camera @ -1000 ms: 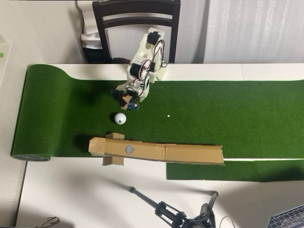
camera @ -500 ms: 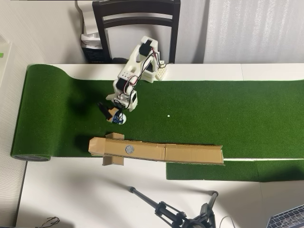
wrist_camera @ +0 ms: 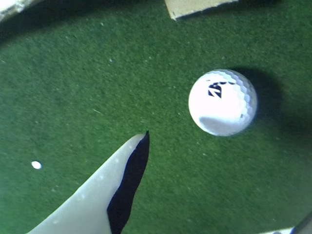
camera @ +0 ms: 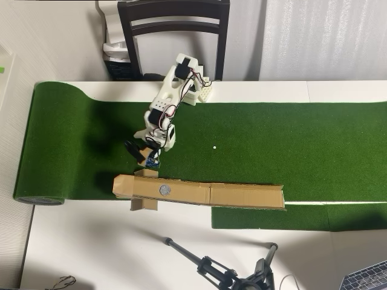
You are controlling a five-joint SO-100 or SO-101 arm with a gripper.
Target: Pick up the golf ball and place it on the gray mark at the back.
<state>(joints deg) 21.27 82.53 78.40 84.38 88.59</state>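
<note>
Overhead view: the arm reaches from the table's far edge toward 7 o'clock over the turf. The jaws hang low over the turf, just above the left end of the cardboard strip. The ball is hidden under them here. The gray mark lies on the strip, at about 5 o'clock from the jaws and near them. A tiny white dot sits on the turf at 3 o'clock.

Wrist view: the ball rests on the turf, its dark print up. One finger points toward 1 o'clock, its tip apart from the ball. The jaws stand wide and hold nothing. A cardboard corner shows at 12 o'clock.
</note>
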